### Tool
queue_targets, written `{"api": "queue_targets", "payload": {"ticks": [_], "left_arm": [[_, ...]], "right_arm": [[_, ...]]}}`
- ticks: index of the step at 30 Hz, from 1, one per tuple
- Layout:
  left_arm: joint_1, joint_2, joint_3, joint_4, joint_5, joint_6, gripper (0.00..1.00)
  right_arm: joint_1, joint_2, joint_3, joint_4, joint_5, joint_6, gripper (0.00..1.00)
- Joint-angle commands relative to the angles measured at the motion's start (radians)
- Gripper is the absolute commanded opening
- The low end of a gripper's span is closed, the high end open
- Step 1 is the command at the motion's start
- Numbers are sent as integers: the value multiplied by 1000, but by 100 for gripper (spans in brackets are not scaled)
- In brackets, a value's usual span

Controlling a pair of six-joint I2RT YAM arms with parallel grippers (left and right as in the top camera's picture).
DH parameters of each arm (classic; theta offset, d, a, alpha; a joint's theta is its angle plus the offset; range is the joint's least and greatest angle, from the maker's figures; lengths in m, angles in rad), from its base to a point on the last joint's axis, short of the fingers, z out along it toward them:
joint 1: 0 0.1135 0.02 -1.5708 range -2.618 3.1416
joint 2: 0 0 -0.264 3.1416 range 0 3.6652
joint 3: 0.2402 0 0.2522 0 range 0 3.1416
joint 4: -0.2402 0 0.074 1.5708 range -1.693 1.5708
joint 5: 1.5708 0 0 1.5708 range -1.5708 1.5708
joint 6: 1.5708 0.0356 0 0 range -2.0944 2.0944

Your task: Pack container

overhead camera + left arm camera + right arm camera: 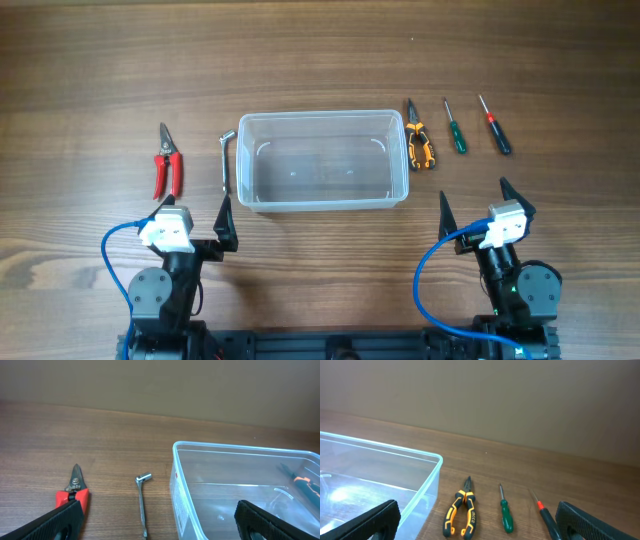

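Container at mid counter: clear translucent plastic tub, rectangular, rounded corners, thick rim, long side running 9 to 3 o'clock. Inside shows only its bare glossy floor with glare spots.

At 9 o'clock of the tub, just beside its short wall with a narrow gap in the left wrist view: L-shaped wrench, bare grey metal, thin shaft, small socket head at the far end. Further out at 9 o'clock: shears, red handles, pointed steel blades aimed to 12 o'clock.

At 2 o'clock of the tub, close to the rim but apart in the right wrist view: pliers, orange-and-black grips, long thin nose aimed to 12. Then green screwdriver, then red-and-black screwdriver, each well apart and parallel, with thin metal tips to 12.

Left end effector at 7 o'clock of the tub, black tapered fingers spread wide, pinching nothing. Right end effector at 5 o'clock, spread wide as well, pinching nothing. Counter is brown wood grain, matte.
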Motion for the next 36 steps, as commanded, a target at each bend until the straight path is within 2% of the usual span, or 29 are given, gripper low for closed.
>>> {"api": "queue_targets", "payload": {"ticks": [1, 29, 35, 36], "left_arm": [[8, -8, -10, 3, 16, 20, 100], [8, -8, -10, 3, 16, 20, 100], [8, -8, -10, 3, 16, 20, 100], [8, -8, -10, 3, 16, 20, 100]], "right_arm": [[-3, -17, 3, 8, 2, -2, 100], [-3, -17, 3, 8, 26, -29, 100], [-3, -17, 3, 20, -26, -17, 100], [-3, -17, 3, 20, -25, 25, 100]]}}
